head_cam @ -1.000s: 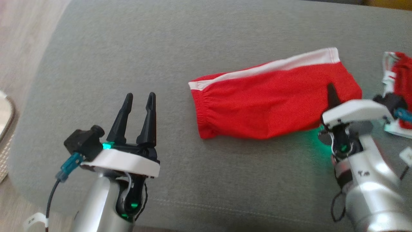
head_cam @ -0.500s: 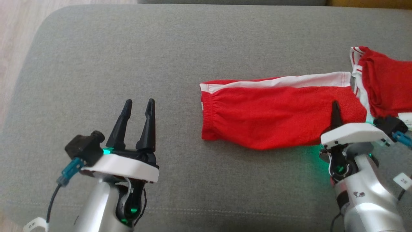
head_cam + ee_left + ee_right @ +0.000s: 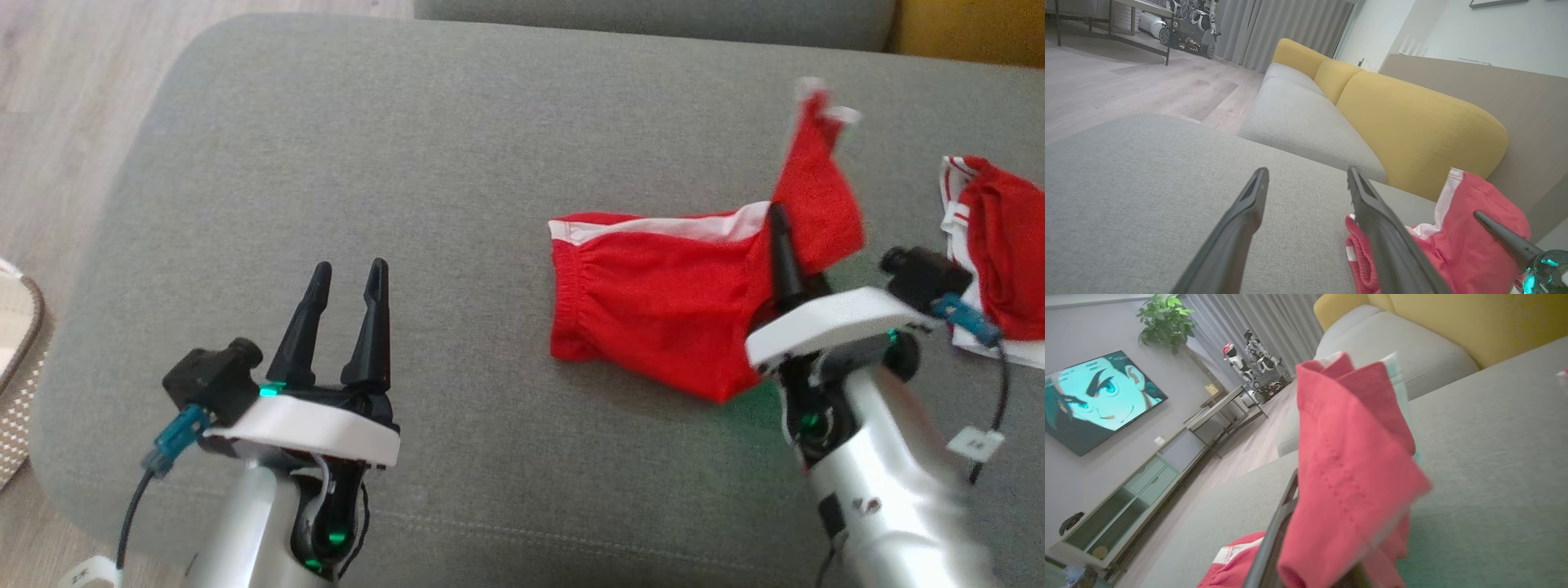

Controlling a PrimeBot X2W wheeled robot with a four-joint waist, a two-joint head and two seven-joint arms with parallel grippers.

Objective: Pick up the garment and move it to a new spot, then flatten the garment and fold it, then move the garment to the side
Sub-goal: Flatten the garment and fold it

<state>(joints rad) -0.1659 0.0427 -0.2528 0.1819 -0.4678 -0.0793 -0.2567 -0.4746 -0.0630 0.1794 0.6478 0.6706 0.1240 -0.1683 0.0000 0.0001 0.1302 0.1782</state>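
Head view: I am seeing two red garments on one grey cushion (image 3: pixel 408 122). The garment (image 3: pixel 653 318) is lying on the cushion's right half, and a second garment (image 3: pixel 1008 245) is sitting at its right edge. My left gripper (image 3: pixel 349 265) is hovering over the cushion's left front with its two fingers (image 3: pixel 306 318) parted and holding nothing. My right gripper (image 3: pixel 780 220) is clenching the garment's right end, raising it off the cushion.

Left wrist view: my two fingers are spreading above the cushion, with the garment to their right.

Right wrist view: one fold of the garment is draping over my gripper.
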